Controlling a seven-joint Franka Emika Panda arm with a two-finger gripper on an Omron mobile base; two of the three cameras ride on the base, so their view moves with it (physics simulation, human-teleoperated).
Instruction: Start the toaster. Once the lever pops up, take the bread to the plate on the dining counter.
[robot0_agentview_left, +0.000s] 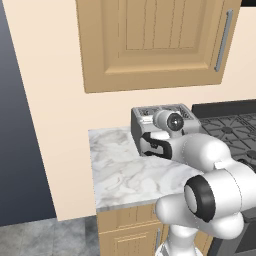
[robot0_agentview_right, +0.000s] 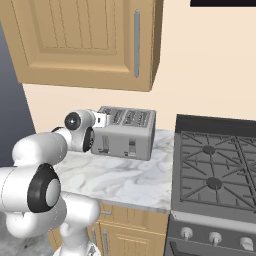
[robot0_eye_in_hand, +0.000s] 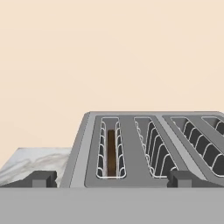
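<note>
hand view | end effector (robot0_eye_in_hand: 111, 178) spread open over toaster (robot0_eye_in_hand: 144, 148) | bread (robot0_eye_in_hand: 111, 152) in leftmost slot

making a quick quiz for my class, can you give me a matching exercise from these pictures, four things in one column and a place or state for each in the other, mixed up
Things:
1. bread
2. toaster
3. pincer
4. stove

Places or states:
A. open, at the toaster's near end
B. down in the toaster's leftmost slot in the hand view
C. to the right of the marble worktop
D. standing on the marble worktop, under the wall cabinet

Pairs: 1-B, 2-D, 3-A, 4-C
</note>
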